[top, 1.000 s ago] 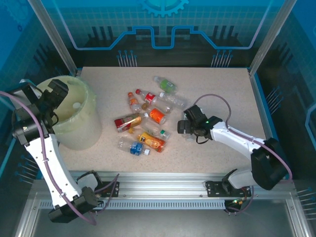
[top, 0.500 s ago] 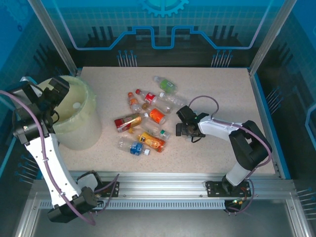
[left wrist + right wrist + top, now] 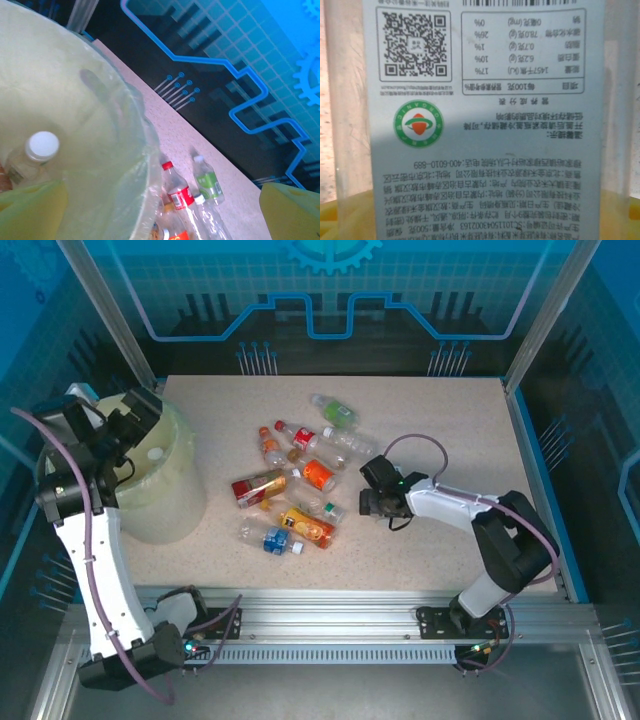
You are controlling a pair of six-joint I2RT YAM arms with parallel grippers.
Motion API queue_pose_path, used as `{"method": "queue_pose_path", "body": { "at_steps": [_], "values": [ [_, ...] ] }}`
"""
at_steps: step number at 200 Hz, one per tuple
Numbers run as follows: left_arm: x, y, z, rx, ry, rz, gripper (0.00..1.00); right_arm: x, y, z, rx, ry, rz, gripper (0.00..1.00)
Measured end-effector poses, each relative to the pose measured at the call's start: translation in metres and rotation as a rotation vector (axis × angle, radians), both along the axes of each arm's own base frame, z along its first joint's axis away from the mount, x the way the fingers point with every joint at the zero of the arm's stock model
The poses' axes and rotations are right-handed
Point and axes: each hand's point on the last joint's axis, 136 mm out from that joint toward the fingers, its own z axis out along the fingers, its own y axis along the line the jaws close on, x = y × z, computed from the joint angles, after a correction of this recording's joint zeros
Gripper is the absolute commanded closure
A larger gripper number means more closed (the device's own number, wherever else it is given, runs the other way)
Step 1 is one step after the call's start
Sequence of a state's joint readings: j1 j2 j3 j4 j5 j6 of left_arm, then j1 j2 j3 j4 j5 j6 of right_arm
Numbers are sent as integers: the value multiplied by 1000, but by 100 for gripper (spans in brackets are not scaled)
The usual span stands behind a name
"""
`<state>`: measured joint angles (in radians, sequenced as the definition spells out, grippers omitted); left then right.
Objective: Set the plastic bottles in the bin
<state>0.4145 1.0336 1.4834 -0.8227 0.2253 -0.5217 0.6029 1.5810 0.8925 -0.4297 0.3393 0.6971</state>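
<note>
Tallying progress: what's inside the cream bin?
A clear plastic bottle with a white cap shows inside the round cream bag-lined bin; anything deeper is hidden by the cloudy liner.

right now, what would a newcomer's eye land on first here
A jumble of plastic bottles with red, orange, green and blue labels lies mid-table. At the left edge stands the pale yellow bin, the open left gripper above its rim. The right gripper sits low beside the pile, a white QR-code label close before its camera.
</note>
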Motion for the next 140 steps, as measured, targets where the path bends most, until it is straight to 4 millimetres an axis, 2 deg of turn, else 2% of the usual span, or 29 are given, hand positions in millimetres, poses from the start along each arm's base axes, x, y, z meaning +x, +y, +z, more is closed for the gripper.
{"method": "queue_pose_path", "body": {
  "at_steps": [28,63,121,140],
  "values": [
    [13,-36,8,4,-36,-131,1,-9,-3,17,15,-62,21,27],
    [27,-78,16,3,-80,-288,1,-14,1,49,71,-169,61,32],
    [36,-164,15,37,-108,-591,1,-22,34,118,236,-391,240,42],
    [37,-192,12,56,-112,-681,1,-25,48,133,297,-430,299,43]
  ]
}}
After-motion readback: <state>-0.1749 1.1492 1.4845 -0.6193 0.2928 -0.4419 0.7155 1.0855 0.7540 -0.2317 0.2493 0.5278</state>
